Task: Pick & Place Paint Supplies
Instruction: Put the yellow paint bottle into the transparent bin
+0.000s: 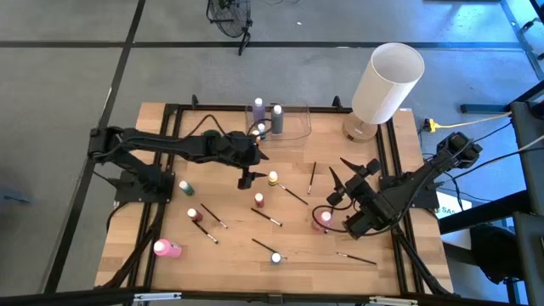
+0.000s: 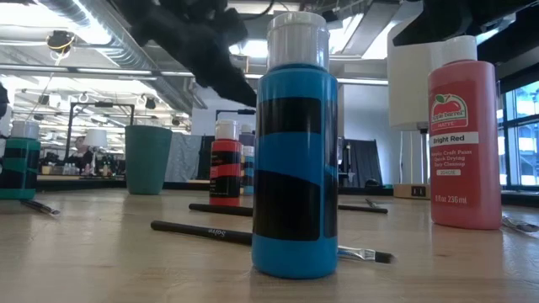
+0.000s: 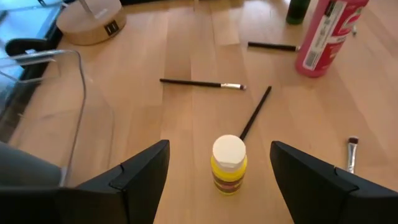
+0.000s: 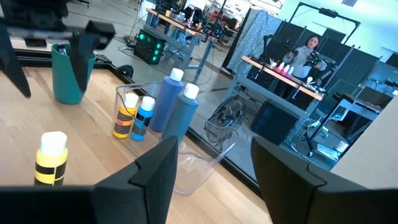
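Left wrist view puts the yellow bottle (image 3: 229,164) upright on the bench (image 3: 186,56), centred between the left gripper's (image 3: 221,171) fingers (image 3: 140,177), which stand wide apart on either side without touching it; that framing suggests a grasp is being lined up. From above, the same bottle (image 1: 273,178) sits mid-bench, just beside the left gripper (image 1: 246,177). The clear container (image 1: 285,121) at the far edge already holds several bottles, so it is probably the drop point. Brushes (image 3: 202,83) lie scattered close around the yellow bottle, one dark handle (image 3: 255,112) almost touching its base; it could snag as the fingers close. A red bottle (image 3: 323,37) stands farther off. The right gripper (image 1: 340,183) waits near the right edge, fingers partly open and empty, above the red bottle.
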Robot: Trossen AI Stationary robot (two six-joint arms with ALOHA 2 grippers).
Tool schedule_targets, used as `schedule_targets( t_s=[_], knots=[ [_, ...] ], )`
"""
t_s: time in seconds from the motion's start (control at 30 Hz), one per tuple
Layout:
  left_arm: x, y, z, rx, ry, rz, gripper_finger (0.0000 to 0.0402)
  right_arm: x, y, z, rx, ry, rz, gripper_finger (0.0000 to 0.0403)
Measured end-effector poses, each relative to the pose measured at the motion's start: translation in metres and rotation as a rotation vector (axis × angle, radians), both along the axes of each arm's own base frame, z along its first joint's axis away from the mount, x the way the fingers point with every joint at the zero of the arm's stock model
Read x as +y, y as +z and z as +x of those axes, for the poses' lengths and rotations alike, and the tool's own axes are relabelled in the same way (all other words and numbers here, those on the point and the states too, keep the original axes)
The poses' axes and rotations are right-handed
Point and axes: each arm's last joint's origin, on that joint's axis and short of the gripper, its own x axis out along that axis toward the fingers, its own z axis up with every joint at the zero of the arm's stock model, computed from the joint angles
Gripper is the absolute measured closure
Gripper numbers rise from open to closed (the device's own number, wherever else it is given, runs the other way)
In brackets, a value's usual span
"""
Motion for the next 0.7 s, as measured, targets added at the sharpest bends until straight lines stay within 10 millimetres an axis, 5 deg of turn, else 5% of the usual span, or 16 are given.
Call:
schedule_targets(
  t_s=[0.7],
  knots=[
    [-0.008,-0.021,0.016,0.004,-0.11,-0.066,0.0128,0.0,0.0,0.0,0.007,-0.001,0.004,0.0197]
  ],
)
